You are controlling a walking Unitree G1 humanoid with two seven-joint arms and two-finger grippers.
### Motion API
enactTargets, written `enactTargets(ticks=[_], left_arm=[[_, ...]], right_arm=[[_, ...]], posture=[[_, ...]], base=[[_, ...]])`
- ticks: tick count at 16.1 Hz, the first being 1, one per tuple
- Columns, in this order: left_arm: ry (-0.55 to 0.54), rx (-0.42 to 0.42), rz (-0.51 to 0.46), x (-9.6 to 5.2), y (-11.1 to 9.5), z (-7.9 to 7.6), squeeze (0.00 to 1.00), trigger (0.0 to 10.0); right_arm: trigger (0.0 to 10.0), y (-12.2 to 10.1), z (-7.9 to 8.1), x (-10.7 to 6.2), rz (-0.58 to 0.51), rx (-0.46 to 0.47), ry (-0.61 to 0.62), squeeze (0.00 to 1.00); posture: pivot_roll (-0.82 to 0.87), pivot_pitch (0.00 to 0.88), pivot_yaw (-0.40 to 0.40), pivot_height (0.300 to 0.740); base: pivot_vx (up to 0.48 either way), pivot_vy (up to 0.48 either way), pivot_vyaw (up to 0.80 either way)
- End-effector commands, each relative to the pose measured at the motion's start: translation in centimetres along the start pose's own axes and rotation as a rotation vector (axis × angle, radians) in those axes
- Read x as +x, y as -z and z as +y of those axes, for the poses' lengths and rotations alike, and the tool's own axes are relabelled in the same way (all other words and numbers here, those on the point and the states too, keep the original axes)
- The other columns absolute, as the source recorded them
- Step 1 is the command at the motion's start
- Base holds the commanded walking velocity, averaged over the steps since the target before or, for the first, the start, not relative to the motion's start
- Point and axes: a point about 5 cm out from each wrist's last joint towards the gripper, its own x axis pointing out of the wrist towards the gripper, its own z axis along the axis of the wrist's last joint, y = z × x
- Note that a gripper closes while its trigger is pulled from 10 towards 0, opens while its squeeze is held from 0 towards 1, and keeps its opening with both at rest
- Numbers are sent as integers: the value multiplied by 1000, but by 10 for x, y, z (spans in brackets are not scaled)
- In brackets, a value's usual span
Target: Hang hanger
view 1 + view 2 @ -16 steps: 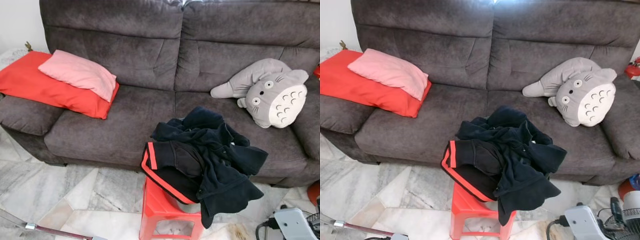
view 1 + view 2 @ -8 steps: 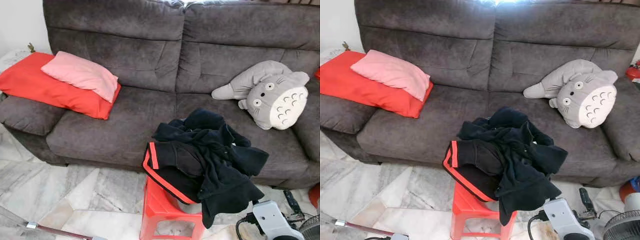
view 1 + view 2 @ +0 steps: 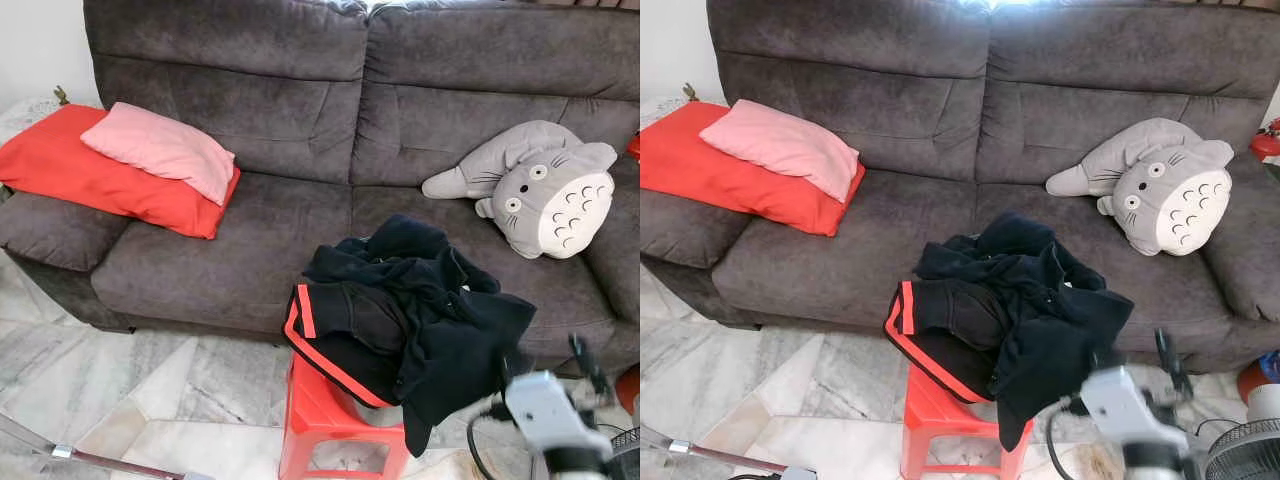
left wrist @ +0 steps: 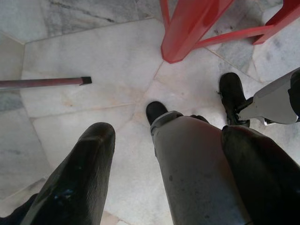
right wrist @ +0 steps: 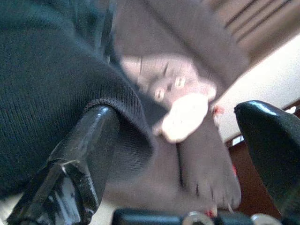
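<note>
I can read no words, labels, brands or numbers anywhere in front of me. Nothing near my fingers carries print I can make out.

Dark grey-brown fabric sofa (image 3: 300,150) against white wall (image 3: 40,40). Red cushion (image 3: 90,175) with pink pillow (image 3: 160,150) on top at sofa's left end, grey plush toy (image 3: 545,185) at right. Grey-white marble tile floor (image 3: 150,390). Red plastic stool (image 3: 335,430) in front of sofa.
</note>
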Motion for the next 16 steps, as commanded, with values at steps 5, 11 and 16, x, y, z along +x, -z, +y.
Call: enactTargets(ticks=[5,11,16], left_arm=[[4,-10,26,-1,6,-1,0,10000],[11,-7,28,0,5,-2,0,10000],[9,-9,27,0,4,-2,0,10000]], right_arm=[[10000,-12,19,-3,-19,155,-158,0],[10000,-14,33,-14,21,334,-322,0],[10000,-31,47,-18,-93,286,-568,0]], posture=[[-172,152,-43,740],[-176,159,-43,740],[-170,161,-46,740]], base=[[0,0,0],[0,0,0],[0,0,0]])
